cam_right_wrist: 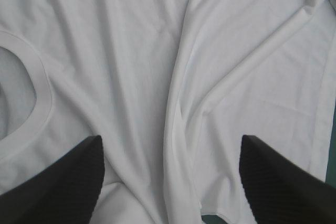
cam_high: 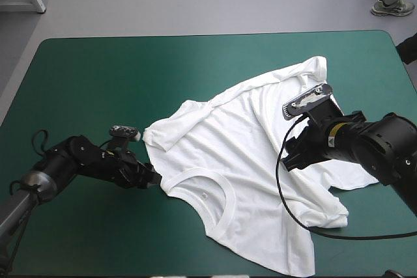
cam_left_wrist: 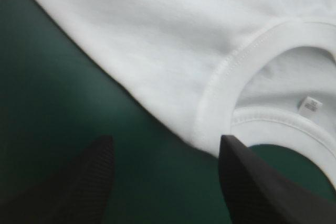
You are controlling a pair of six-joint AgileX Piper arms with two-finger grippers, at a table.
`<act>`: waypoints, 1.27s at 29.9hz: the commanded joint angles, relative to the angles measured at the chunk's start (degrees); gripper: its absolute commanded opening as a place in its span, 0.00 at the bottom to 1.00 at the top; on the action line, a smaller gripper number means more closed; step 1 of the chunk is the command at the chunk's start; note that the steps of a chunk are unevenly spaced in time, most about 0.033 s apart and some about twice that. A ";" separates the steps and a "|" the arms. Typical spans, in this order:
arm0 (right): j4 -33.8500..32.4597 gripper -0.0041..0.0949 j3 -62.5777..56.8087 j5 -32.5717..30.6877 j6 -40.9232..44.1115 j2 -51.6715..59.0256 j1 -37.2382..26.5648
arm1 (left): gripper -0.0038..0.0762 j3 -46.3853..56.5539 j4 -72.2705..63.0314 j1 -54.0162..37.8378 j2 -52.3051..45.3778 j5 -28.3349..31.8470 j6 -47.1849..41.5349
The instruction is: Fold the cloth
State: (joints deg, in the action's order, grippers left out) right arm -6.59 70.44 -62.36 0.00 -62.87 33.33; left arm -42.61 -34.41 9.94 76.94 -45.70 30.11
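Note:
The white T-shirt (cam_high: pixel 241 154) lies spread but wrinkled on the middle and right of the teal-green cover, with its collar (cam_high: pixel 228 201) toward the front. My left gripper (cam_high: pixel 151 178) moves low above the cover, just at the shirt's shoulder edge beside the collar. Its black fingers (cam_left_wrist: pixel 100 169) stand open, with the collar band (cam_left_wrist: pixel 220 82) and the T-shirt (cam_left_wrist: pixel 173 45) just ahead of the tips. My right gripper (cam_high: pixel 293 159) hovers over the shirt's right half. It is open (cam_right_wrist: pixel 170 148) above the T-shirt (cam_right_wrist: pixel 157 51), where a long fold runs between the fingers.
Bare teal-green cover (cam_high: pixel 98 89) stretches left of the shirt and along the far side. One corner of the shirt lies close to the table's front edge (cam_high: pixel 293 266); another corner reaches toward the far right (cam_high: pixel 316 66).

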 commanded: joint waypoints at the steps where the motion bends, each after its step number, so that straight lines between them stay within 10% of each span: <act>1: -1.04 0.72 1.96 3.08 0.64 1.12 -0.34 | 0.59 -0.83 -2.18 3.66 1.79 5.67 -1.49; 10: -0.82 0.72 1.96 2.97 0.86 1.12 -0.34 | 0.56 -0.83 -1.87 7.45 10.26 9.13 -1.07; 16: 0.31 0.69 1.96 -0.21 0.86 1.12 -0.34 | 0.08 -0.83 -1.76 8.08 11.89 10.52 1.51; 38: 16.02 0.55 -20.90 -4.55 -1.96 5.40 0.10 | 0.07 -5.85 8.15 4.31 7.40 12.48 -3.92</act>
State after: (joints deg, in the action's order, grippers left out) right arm 7.74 51.99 -68.88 -1.56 -59.21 33.44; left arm -46.17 -26.73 15.58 86.00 -32.98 26.84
